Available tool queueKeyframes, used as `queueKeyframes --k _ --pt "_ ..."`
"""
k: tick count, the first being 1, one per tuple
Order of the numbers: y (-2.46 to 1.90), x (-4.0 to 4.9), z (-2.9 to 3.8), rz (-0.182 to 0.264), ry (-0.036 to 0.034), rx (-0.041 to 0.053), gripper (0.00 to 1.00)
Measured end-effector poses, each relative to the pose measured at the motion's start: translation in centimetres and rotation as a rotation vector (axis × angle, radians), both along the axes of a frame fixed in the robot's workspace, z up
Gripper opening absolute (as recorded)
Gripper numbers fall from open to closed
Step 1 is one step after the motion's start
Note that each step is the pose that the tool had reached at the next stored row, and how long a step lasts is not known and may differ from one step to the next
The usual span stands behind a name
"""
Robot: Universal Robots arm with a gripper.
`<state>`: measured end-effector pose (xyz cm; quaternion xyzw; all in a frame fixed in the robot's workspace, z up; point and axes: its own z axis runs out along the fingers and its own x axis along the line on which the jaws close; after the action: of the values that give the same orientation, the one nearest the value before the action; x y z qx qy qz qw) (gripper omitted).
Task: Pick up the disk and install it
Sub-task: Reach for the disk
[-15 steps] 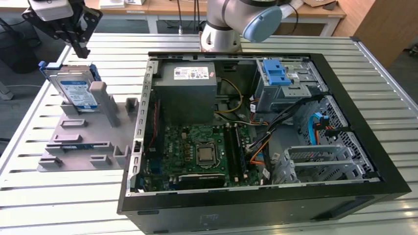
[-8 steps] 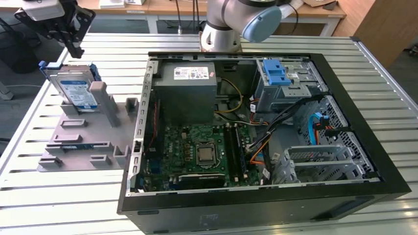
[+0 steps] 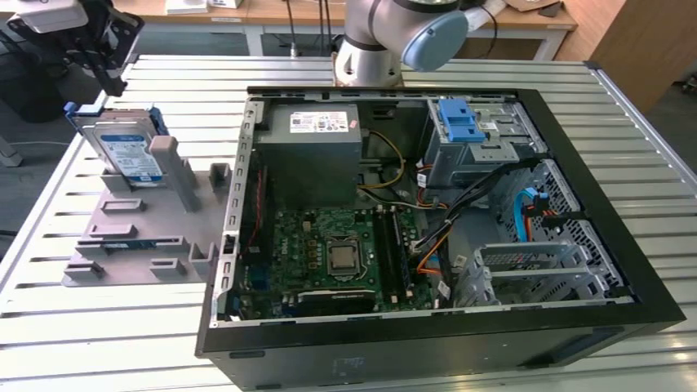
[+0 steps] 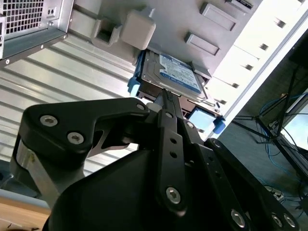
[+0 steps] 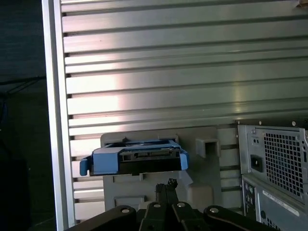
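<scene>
— Where could this go wrong for you?

— I start with the biggest thing, the open computer case (image 3: 436,343). It is crowded with boards and wiring, and the drive cage (image 3: 479,139) sits in a far corner of it. I judge that a carried load could snag a wire or knock a wall on the way in. Next is the grey fixture plate (image 3: 130,237). The disk (image 3: 126,151) stands on edge in it, leaning against an upright post, with pegs close around. An off-centre grab could tip it or jam it against those pegs. Smaller again are its blue side rails (image 5: 103,161), which look like plastic. Pinching them rather than the metal body might let the disk twist or slip.

— And your gripper?

— My gripper (image 3: 111,85) hangs above the disk, apart from it, with its fingers pressed together on nothing. Closed like this, they would strike the top edge rather than straddle it.

— What about the surroundings?

— The room looks like a workshop, with wooden benches (image 3: 273,10) behind and loose cables (image 4: 284,130) on the floor past the table's edge. The table (image 3: 87,343) is slatted aluminium, ribbed with long grooves and glossy under the light. The plate lies flat on it just beside the case, on the exterior view's left. I reckon a dropped disk could catch an edge in those grooves, or skid off toward the floor.
</scene>
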<state>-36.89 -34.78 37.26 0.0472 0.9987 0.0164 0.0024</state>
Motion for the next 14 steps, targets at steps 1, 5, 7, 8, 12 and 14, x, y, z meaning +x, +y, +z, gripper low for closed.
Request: queueKeyframes --k 1,5,7,8,12,14 --pt "0.05 -0.19 0.0 0.0 0.0001 0.0 0.11" --pt "0.26 -0.94 -0.03 0.0 0.0 0.0 0.11" --pt "0.36 -1.31 -0.04 0.0 0.0 0.0 0.11" --pt "0.43 -1.5 -0.04 0.0 0.0 0.0 0.11" --pt "0.71 -2.3 -0.09 0.0 -0.0001 0.0001 0.11" --pt "0.84 -2.67 -0.11 0.0 0.0001 0.0 0.11"
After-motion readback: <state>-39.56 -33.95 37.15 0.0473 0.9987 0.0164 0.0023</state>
